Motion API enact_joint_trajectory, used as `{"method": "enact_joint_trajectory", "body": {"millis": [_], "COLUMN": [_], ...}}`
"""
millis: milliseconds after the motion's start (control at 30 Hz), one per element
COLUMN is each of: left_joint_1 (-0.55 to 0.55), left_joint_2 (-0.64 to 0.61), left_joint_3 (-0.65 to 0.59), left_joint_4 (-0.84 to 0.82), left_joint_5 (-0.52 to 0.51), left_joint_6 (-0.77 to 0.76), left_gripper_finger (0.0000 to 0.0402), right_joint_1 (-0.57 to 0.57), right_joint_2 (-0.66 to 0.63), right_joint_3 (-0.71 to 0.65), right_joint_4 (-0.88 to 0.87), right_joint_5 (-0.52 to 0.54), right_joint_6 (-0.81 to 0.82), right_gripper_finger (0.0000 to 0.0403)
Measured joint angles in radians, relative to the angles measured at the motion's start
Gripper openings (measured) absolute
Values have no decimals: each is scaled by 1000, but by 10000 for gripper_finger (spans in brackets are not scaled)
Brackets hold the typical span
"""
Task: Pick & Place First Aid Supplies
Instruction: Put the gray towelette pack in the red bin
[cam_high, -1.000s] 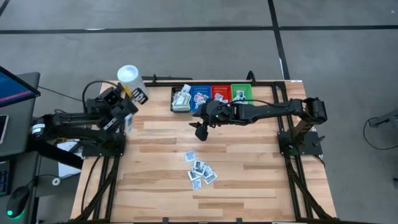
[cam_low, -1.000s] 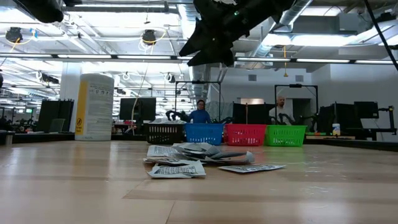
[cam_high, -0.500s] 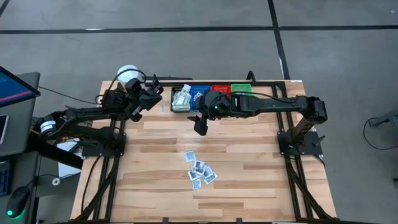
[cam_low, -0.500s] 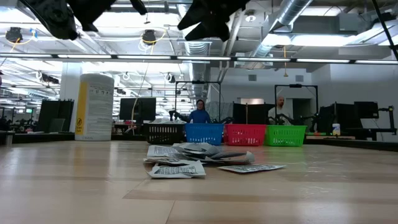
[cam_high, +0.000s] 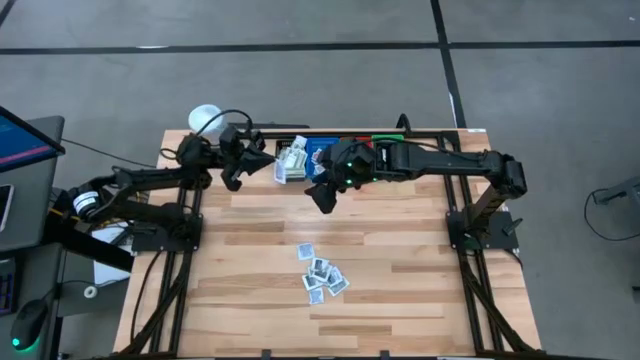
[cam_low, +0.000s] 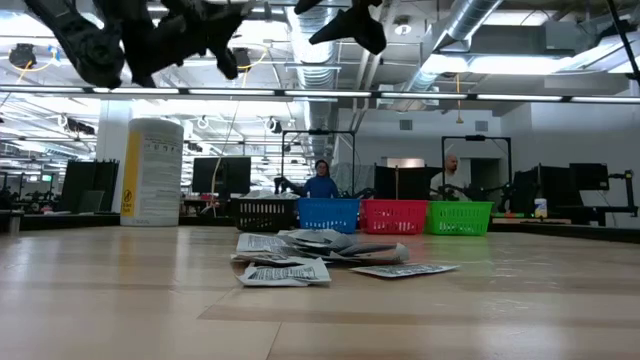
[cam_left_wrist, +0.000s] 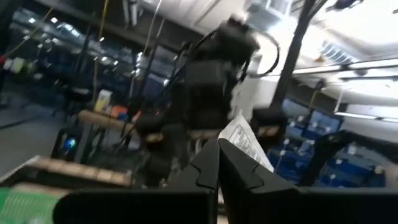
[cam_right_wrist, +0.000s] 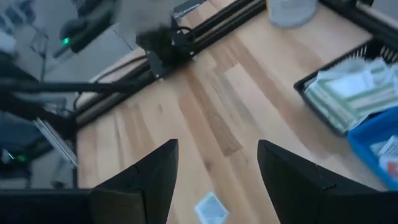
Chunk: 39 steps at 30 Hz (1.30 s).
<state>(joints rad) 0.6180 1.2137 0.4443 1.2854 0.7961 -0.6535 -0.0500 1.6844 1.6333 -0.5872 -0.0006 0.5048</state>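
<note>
My left gripper hangs over the table's far side, just left of the black bin, and is shut on one white first aid packet. My right gripper hangs open high above the table's middle, in front of the row of bins, with nothing between its fingers. A pile of first aid packets lies flat on the wood nearer the front; in the low view the pile is in the middle. The black bin holds more packets. My left gripper pinches the packet between its two fingers. The packet's printed end sticks out past the fingertips at a slant. The packet is lifted clear of the table. Which edge lies between the fingers is hidden by the fingers themselves.
Blue, red and green bins stand beside the black one along the far edge. A white tub with a yellow label stands at the far left corner. People sit in the room beyond the table.
My left gripper has swung from beside the tub toward the table's right edge, to the black bin, sinking and tipping as it went, still shut. My right gripper has risen and rolled, staying open. The pile has not moved.
</note>
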Motion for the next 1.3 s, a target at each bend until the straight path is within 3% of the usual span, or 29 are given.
{"method": "enact_joint_trajectory", "body": {"millis": [200, 400, 533, 1300], "left_joint_1": [-11, -11, -11, -11], "left_joint_2": [0, 0, 0, 0], "left_joint_3": [-60, -79, -87, -112], "left_joint_4": [-51, -52, -55, -77], "left_joint_5": [-21, -34, -36, -40], "left_joint_6": [50, 55, 56, 55], "left_gripper_finger": [5, 5, 5, 5], "right_joint_1": [-23, -52, -53, -51], "right_joint_2": [6, 7, 26, 125], "right_joint_3": [0, 0, 1, 0], "right_joint_4": [21, 141, 232, 328], "right_joint_5": [-5, -106, -107, -103], "right_joint_6": [181, 286, 295, 319], "right_gripper_finger": [214, 214, 214, 214]}}
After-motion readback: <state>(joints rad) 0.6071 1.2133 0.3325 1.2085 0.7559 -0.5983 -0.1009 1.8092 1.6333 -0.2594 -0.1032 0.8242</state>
